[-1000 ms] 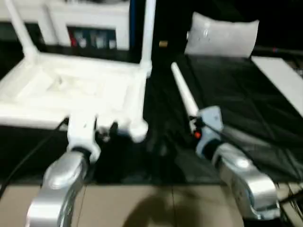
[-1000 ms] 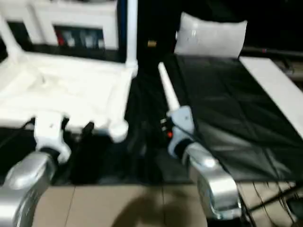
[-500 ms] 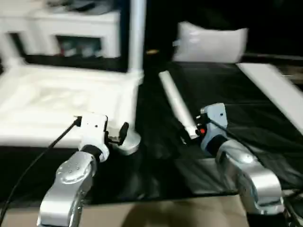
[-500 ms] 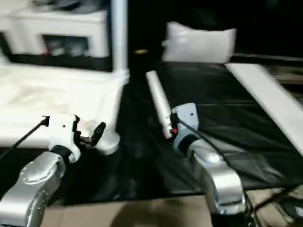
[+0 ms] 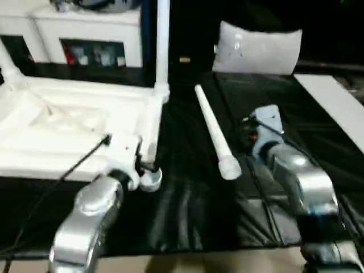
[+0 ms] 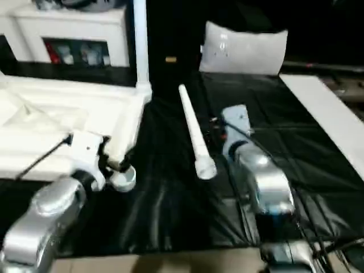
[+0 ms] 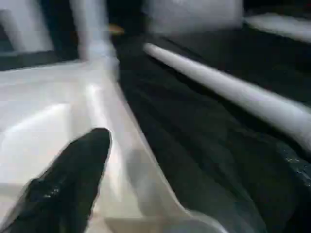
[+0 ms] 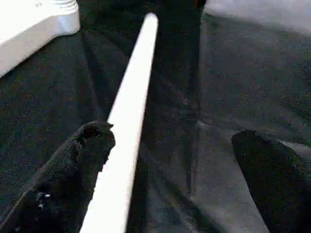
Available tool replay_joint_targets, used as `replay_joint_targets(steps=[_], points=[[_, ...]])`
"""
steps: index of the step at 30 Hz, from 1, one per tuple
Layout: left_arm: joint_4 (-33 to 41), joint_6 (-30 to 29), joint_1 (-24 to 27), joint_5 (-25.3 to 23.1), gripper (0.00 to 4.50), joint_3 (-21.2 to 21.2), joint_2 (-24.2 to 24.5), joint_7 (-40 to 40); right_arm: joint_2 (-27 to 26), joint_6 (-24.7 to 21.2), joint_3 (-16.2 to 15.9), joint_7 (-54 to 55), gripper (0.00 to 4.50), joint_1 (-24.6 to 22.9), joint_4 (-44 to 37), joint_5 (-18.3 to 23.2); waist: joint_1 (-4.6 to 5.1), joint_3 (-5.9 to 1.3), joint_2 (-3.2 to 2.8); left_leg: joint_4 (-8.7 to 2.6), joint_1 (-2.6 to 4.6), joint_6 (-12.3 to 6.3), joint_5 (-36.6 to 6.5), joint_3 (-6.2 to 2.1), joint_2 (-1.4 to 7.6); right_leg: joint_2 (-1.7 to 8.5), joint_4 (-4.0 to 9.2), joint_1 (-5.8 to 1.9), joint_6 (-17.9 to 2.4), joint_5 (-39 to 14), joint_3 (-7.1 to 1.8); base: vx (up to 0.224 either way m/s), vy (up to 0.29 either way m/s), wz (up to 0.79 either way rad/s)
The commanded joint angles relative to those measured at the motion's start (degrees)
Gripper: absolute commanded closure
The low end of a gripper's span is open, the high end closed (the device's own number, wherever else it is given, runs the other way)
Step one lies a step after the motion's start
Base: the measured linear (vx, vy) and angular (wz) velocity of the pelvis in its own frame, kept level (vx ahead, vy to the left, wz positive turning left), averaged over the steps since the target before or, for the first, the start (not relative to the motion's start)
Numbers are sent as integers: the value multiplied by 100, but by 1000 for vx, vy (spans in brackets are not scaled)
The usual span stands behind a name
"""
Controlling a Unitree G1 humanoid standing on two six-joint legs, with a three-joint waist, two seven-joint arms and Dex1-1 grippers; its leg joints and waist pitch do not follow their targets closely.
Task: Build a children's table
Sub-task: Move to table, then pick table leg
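The children's table top (image 5: 68, 122) lies upside down on the left, ribs facing up. Two white legs stand upright in its far corners, one at the far right corner (image 5: 162, 45) and one at the far left (image 5: 8, 61). A loose leg (image 5: 214, 132) lies on the black mat, its thick end (image 5: 230, 168) nearest me. My left gripper (image 5: 147, 166) is open at the near right corner socket (image 5: 151, 180); one finger (image 7: 68, 184) rests over the top's rim. My right gripper (image 8: 175, 170) is open over the loose leg (image 8: 127, 116), which runs just inside one finger (image 8: 77, 160).
A white cabinet (image 5: 85, 34) stands behind the table top. A grey cushion (image 5: 259, 48) lies at the back and a white board (image 5: 335, 102) at the right. The black mat (image 5: 187, 210) is creased near its front edge. A black cable (image 5: 74, 168) trails from my left wrist.
The camera has shifted. My left gripper has closed in on the near right corner socket. My right gripper has moved off the loose leg's thick end to beside its shaft. The leg stays put.
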State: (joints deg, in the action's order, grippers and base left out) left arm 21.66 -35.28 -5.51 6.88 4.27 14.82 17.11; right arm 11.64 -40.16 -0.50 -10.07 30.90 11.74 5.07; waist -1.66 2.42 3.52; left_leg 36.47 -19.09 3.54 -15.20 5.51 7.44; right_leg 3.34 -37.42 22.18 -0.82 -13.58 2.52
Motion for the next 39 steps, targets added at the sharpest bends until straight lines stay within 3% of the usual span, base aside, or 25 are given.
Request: replay_joint_targets(steps=[1,2,3,4,5,6,8,9,11,13,15,17,18,20,24,28,32,35,36,37,38,39], points=[[41,-244,-68,141,10,108,208,454,43,228,83,97,0,445,718,-15,8,-301,-125,-414,-89,-274,975,-16,342,407,333,-436,-1502,999,-250,-92,-18,-10],[65,-300,-85,183,10,125,288,559,37,301,101,93,0,591,952,5,11,-252,-127,-455,-57,-78,300,17,378,410,392,-392,-1499,273,-251,-97,-6,-4],[92,-317,-112,199,10,158,386,678,18,370,155,75,0,754,1218,65,12,-214,-116,-480,-61,1,-33,20,387,417,428,-384,-1469,-106,-257,-97,-6,-4],[136,-351,-153,245,10,188,501,835,-5,336,239,96,0,979,1581,133,6,-179,-139,-505,-9,155,-818,40,395,442,506,-314,-1324,-1124,-274,-91,-12,1],[192,-414,-245,324,10,234,669,1062,-47,387,369,55,0,1325,2174,190,6,-179,-139,-505,-9,155,-818,40,395,442,506,-314,-1324,-1124,-274,-84,-22,4],[220,-461,-315,369,10,261,761,1184,-83,378,473,-18,0,1527,2520,273,13,-187,-149,-500,22,200,-1069,52,377,434,519,-256,-1269,-1461,-269,-84,-22,4],[232,-531,-398,418,10,290,845,1273,-154,343,674,-150,0,1753,2907,448,-12,-151,-164,-519,-1,232,-1248,109,420,442,565,-220,-1169,-1668,-265,-64,-23,5],[238,-581,-452,422,10,332,907,1322,-198,406,763,-220,0,1938,3240,509,-19,-153,-159,-525,0,230,-1266,118,421,439,574,-215,-1143,-1718,-256,-53,-21,5],[235,-629,-509,444,10,380,995,1381,-213,623,773,-254,0,2182,3726,477,-24,-185,-188,-535,-76,271,-1050,120,448,453,521,-243,-1167,-1468,-240,0,0,0],[309,-735,-503,480,10,438,1024,1441,-234,783,721,-161,0,2476,4410,373,-23,-202,-167,-523,-88,277,-913,138,439,452,508,-248,-1234,-1276,-232,0,0,0],[348,-765,-476,479,10,481,1043,1464,-263,833,730,-153,0,2592,4709,356,-36,-221,-190,-510,-106,262,-662,151,439,445,473,-262,-1329,-928,-228,0,0,0],[363,-775,-456,470,3,523,1058,1472,-312,885,741,-158,19,2682,5014,334,-67,-286,-174,-474,-147,158,-18,164,446,451,378,-302,-1491,-87,-214,0,0,0],[372,-809,-458,464,0,530,1064,1459,-377,972,764,-123,30,2732,5287,291,-73,-295,-136,-466,-159,101,155,176,446,449,369,-308,-1522,128,-208,0,0,0],[377,-841,-465,472,0,517,1071,1451,-424,1046,842,-107,41,2778,5496,316,-96,-327,-159,-430,-187,-98,628,192,444,445,306,-305,-1694,783,-192,0,0,0],[414,-903,-406,467,0,546,1125,1428,-474,1100,999,-111,76,2825,5789,456,-123,-289,-153,-460,-183,-111,263,208,480,461,338,-297,-1706,429,-179,0,0,0],[381,-907,-398,452,0,593,1120,1422,-474,1062,1028,-89,121,2872,6089,454,-125,-238,-195,-497,-161,126,-286,207,491,465,409,-261,-1537,-341,-178,0,0,0],[289,-881,-442,439,0,626,1083,1421,-458,950,1031,-175,146,2922,6214,385,-137,-226,-184,-517,-149,255,-613,218,492,466,460,-239,-1363,-877,-180,0,0,0],[263,-882,-470,459,0,626,1082,1425,-449,908,1018,-232,177,2952,6270,328,-149,-236,-166,-523,-152,297,-545,238,511,460,448,-229,-1277,-846,-175,0,0,0],[260,-882,-474,462,0,626,1082,1424,-447,906,1015,-240,177,2957,6280,321,-152,-240,-180,-522,-155,302,-522,237,512,461,440,-231,-1278,-807,-175,0,0,0],[250,-876,-478,469,0,625,1078,1424,-443,905,1016,-252,188,2964,6294,316,-158,-245,-243,-517,-148,318,-498,237,511,459,427,-220,-1300,-715,-175,0,0,0],[236,-867,-483,475,0,626,1073,1425,-437,910,1025,-255,198,2969,6306,318,-145,-248,-207,-518,-157,310,-480,244,514,449,430,-228,-1315,-616,-175,0,0,0],[191,-842,-503,478,0,641,1060,1434,-421,907,1042,-259,204,2973,6317,330,-151,-250,-261,-515,-148,317,-469,245,510,446,428,-221,-1346,-521,-173,0,0,0]])
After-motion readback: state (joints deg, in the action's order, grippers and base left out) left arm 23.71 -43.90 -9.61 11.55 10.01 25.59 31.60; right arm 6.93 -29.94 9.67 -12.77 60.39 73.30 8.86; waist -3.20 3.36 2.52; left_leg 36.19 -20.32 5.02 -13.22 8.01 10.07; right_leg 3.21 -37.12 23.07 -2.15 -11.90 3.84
